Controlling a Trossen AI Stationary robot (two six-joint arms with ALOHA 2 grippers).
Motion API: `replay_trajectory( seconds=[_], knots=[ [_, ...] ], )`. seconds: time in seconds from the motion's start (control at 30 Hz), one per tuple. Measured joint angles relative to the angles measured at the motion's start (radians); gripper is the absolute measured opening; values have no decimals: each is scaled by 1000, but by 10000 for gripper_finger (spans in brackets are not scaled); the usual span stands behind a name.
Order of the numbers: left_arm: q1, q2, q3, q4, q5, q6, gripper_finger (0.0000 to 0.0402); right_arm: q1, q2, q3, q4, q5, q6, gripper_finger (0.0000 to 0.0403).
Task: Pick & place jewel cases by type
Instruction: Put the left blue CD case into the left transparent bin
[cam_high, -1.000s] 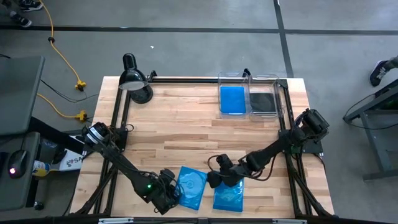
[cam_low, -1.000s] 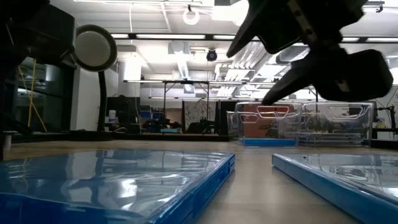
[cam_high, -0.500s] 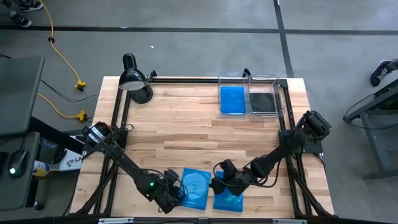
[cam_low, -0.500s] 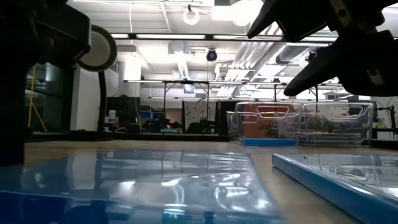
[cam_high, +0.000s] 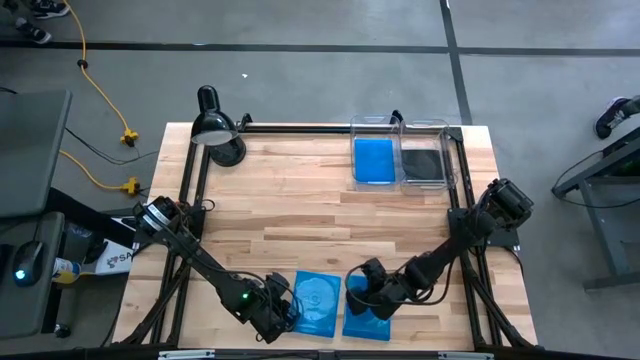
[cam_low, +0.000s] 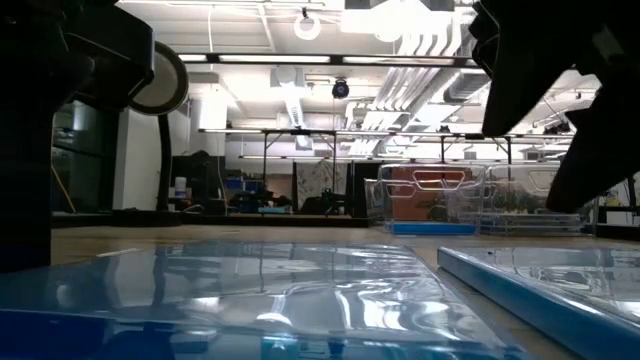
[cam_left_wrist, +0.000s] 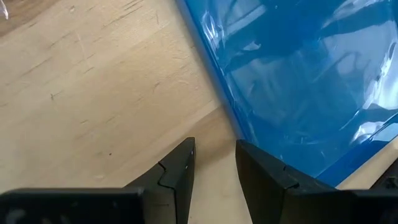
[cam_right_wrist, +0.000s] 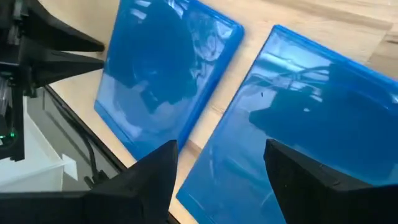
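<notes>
Two bright blue jewel cases are seen lying flat, side by side, at the near edge of the wooden table (cam_high: 300, 190): the left blue case (cam_high: 312, 303) and the right blue case (cam_high: 368, 318), close together but with a strip of wood visible between them in the right wrist view.

Left gripper (cam_high: 283, 315) is positioned low at the left edge of the left blue case (cam_left_wrist: 298, 81). In the left wrist view its two dark fingers (cam_left_wrist: 177, 177) are seen a narrow gap apart, with bare wood between them; one finger sits right at the case's corner. Nothing is clamped between them. Contact with the case cannot be confirmed.

Right gripper (cam_high: 370, 298) is held over the right blue case (cam_right_wrist: 298, 124). Its fingers (cam_right_wrist: 149, 177) are spread wide, straddling the case's edge in the right wrist view; nothing is held. The left blue case (cam_right_wrist: 165, 78) is also visible there, with the left arm's fingers at its far side.

At the far right of the table two clear plastic bins stand touching. A third blue case (cam_high: 375, 160) is located in the left bin (cam_high: 376, 124); a black case (cam_high: 423, 163) is located in the right bin (cam_high: 426, 125). How many cases are stacked in each cannot be told.

A black desk lamp (cam_high: 217, 130) stands at the far left corner.
</notes>
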Motion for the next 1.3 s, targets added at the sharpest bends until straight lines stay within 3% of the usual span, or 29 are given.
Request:
replay_trajectory(
  seconds=[0.47,0.83,1.07,1.3],
  knots=[
    [0,0,0,-9,-5,4,117,-22,11,0,113,78,-55,224],
    [0,0,0,-11,-7,4,117,-29,161,4,271,-47,-25,224],
    [0,-1,0,-11,-7,4,117,-26,145,5,164,-166,-22,224],
    [0,-1,0,-14,-7,4,117,-23,67,4,-123,-236,-18,224]
  ],
)
